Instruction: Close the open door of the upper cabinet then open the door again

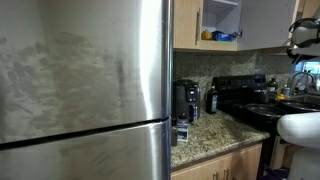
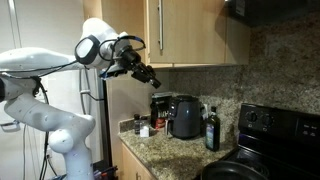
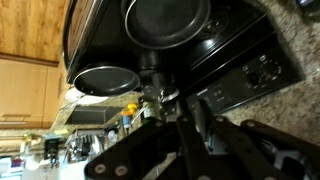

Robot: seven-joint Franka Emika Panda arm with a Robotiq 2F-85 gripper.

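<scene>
We find the upper cabinet [image 1: 220, 18] open above the granite counter [image 1: 205, 135], with the gripper [image 2: 148, 75] part open and empty near the door's [image 1: 268, 22] lower corner.
In an exterior view the door is a tall flat panel standing wide of the opening, its pale inner face towards us beside the white interior, where the yellow and blue items [image 1: 218, 36] sit. From the opposite side we see the closed neighbouring door's light-tan face and slim silver handle [image 2: 158, 35]. The wrist view gives the black stove [image 3: 215, 60] with pans, the counter, bottles and wooden cabinets.

Soft indoor light, dull sheen on steel refrigerator door [image 1: 80, 70]; dim, blurred wrist view, glints on black stove [image 3: 230, 60]
</scene>
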